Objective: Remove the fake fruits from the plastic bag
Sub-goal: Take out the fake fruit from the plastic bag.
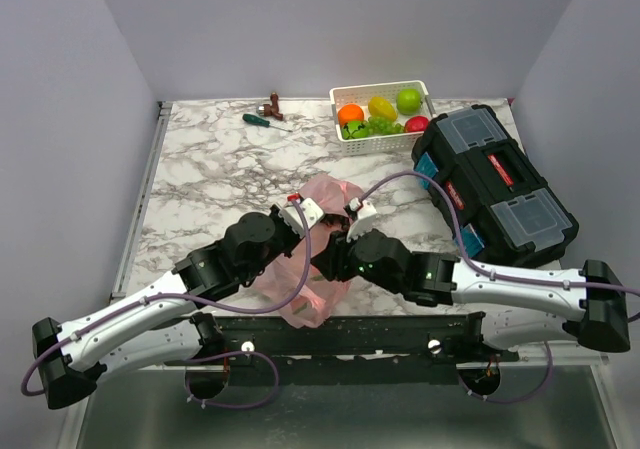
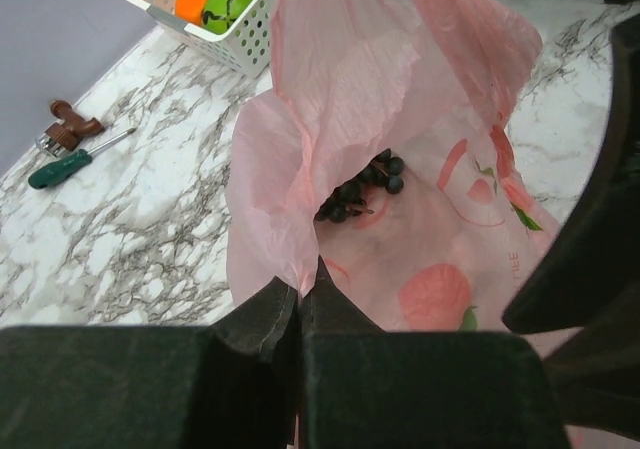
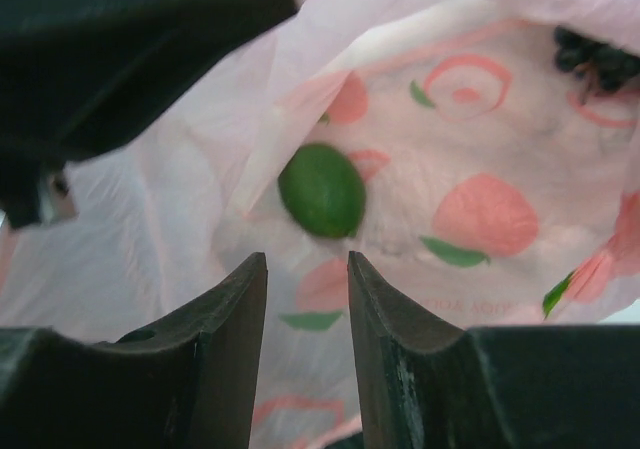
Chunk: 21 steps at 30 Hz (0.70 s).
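**Left gripper.** The left gripper (image 2: pixel 300 314) sits at the bottom centre of the left wrist view. Its jaws are pressed together, pinching an edge of the plastic bag (image 2: pixel 400 109). The film rises from the pinch and the mouth of the bag stands open above it.

**Right gripper.** The right gripper (image 3: pixel 308 289) occupies the bottom centre of the right wrist view. Its jaws stand apart with a narrow gap, and nothing is clamped between them. It points into the bag interior.

**Plastic bag.** In the top view the bag lies at the lower centre of the frame, between the two wrists, on the marble table (image 1: pixel 220 169).

**Fruits inside the bag.**
- A dark grape bunch (image 2: pixel 362 184) rests in the fold at the centre of the left wrist view.
- A green fruit (image 3: pixel 321 190) lies on the film just above the right gripper's fingertips, apart from them.

**Fruits outside the bag.** The white basket (image 1: pixel 375 145) at the upper centre of the top view holds an orange (image 1: pixel 350 113), a lemon (image 1: pixel 382 106), a green apple (image 1: pixel 408 99), a red apple (image 1: pixel 417 124) and a green grape bunch (image 1: pixel 378 126).

**Other items.** A screwdriver (image 1: pixel 265 121) lies left of the basket. A black toolbox (image 1: pixel 495 184) sits at the right.
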Each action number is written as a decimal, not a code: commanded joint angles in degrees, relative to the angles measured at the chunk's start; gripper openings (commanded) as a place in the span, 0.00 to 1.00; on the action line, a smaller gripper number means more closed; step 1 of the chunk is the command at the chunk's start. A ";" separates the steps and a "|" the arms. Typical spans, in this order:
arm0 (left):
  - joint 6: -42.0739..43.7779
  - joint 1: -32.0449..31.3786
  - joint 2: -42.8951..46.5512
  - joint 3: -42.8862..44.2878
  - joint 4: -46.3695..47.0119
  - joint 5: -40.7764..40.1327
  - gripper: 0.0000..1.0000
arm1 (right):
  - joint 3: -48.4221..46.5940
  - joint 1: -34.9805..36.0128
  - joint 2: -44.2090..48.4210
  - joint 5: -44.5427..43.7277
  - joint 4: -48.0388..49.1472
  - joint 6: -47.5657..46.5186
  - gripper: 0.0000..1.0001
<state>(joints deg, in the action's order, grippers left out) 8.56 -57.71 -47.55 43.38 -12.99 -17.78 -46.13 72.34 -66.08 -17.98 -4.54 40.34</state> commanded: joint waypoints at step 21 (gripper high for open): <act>-1.39 -1.17 1.48 0.93 -0.28 2.64 0.00 | -7.98 -2.27 -27.51 -4.35 9.28 0.10 0.52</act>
<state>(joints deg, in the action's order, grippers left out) 8.10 -58.52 -46.81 43.38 -13.04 -16.86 -53.34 71.72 -91.05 -26.63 -1.30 39.48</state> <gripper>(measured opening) 0.001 0.515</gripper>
